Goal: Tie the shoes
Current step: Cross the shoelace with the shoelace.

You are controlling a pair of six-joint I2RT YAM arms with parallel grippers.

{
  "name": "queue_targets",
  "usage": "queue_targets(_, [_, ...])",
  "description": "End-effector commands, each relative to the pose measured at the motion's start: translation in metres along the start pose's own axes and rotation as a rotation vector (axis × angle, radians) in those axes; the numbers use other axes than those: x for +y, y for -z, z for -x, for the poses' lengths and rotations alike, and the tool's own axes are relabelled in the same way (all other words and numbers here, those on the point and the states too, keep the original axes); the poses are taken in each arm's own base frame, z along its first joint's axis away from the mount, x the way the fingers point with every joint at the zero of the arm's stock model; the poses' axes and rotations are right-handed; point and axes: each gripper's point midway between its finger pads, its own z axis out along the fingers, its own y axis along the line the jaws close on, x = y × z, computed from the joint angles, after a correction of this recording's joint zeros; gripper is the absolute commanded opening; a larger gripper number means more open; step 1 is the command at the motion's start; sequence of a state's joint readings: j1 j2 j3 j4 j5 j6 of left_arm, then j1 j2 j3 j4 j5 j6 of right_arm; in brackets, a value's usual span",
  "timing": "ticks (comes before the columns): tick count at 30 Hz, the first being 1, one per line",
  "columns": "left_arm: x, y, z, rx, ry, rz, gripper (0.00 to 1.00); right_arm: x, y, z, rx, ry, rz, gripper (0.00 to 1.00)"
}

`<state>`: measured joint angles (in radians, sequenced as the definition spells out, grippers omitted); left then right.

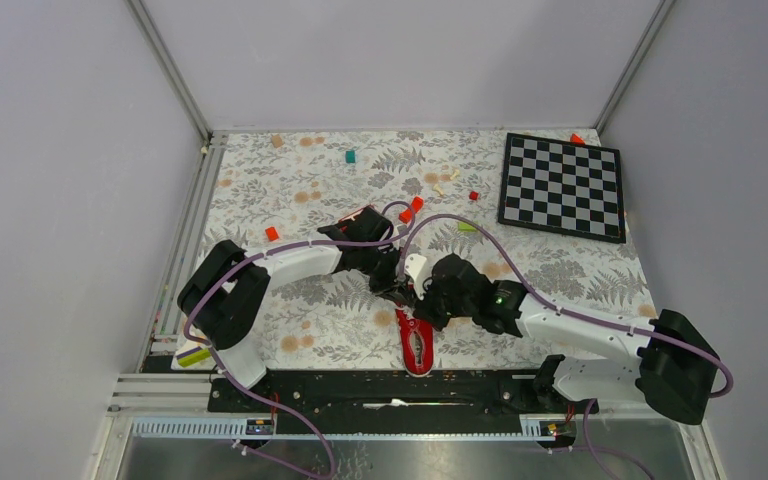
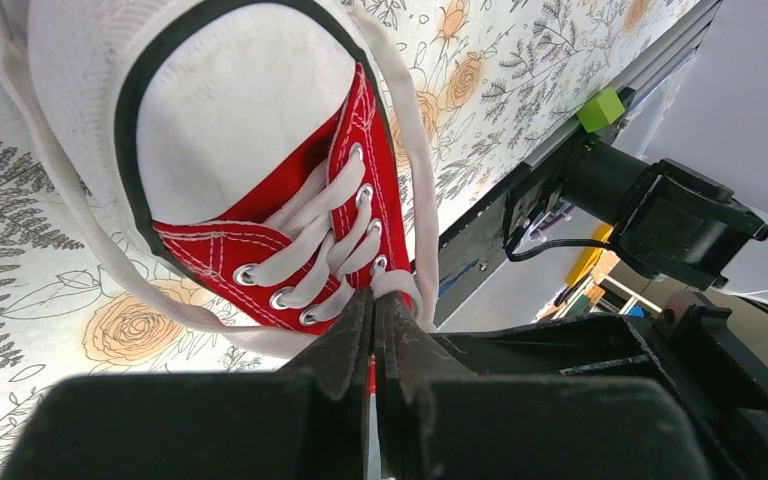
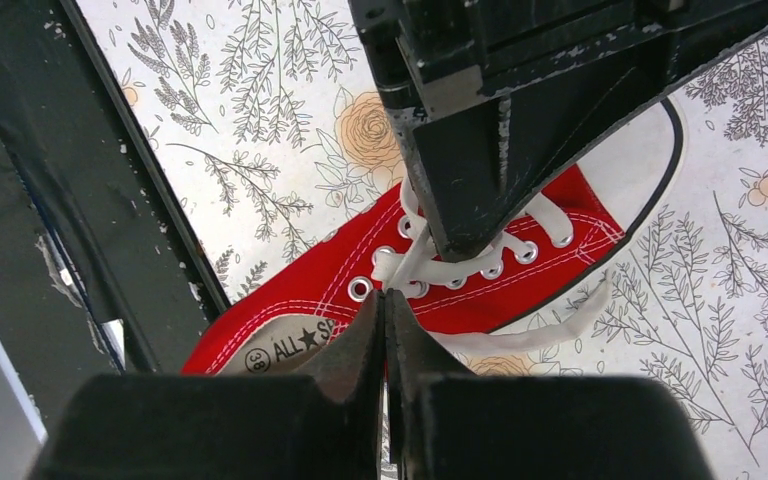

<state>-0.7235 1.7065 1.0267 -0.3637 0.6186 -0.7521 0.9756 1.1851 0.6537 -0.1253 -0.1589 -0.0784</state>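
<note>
Wide floral table, chessboard parked in the far right corner. Both arms reach in and meet at the centre of the near edge: left arm sweeping across, right arm coming in low from its side. Under them sits the shoe, red canvas with a white sole, flat on the table just ahead of the black rail, heel end toward that rail.

The left gripper is clamped tight, no gap between its fingers, tips right at the top eyelets on the shoe. The right gripper is the same, jaws pressed together, nose down on the laces beside the shoe's upper eyelets. From the right wrist, the two grippers stand just apart over the lacing. Each tip touches white lace, but I can't tell whether a strand is pinched. One loose lace trails along the shoe's side onto the table.

Small stuff: a teal block and a red block lie further back.
</note>
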Motion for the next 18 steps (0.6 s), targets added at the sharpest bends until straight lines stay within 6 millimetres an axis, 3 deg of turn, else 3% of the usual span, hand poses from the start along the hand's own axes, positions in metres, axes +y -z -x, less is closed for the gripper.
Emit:
queue_targets(1, [-0.005,0.002,0.016,-0.058,-0.037,-0.012,0.00,0.017,0.008,0.014,-0.005,-0.061,0.083,0.00])
queue_targets(7, [-0.005,0.002,0.016,-0.059,-0.037,-0.010,0.00,0.026,0.013,0.018,-0.017,-0.104,0.118,0.00])
queue_targets(18, [-0.003,0.002,0.016,-0.064,-0.039,-0.003,0.00,0.026,0.020,-0.001,0.019,-0.154,0.098,0.00])
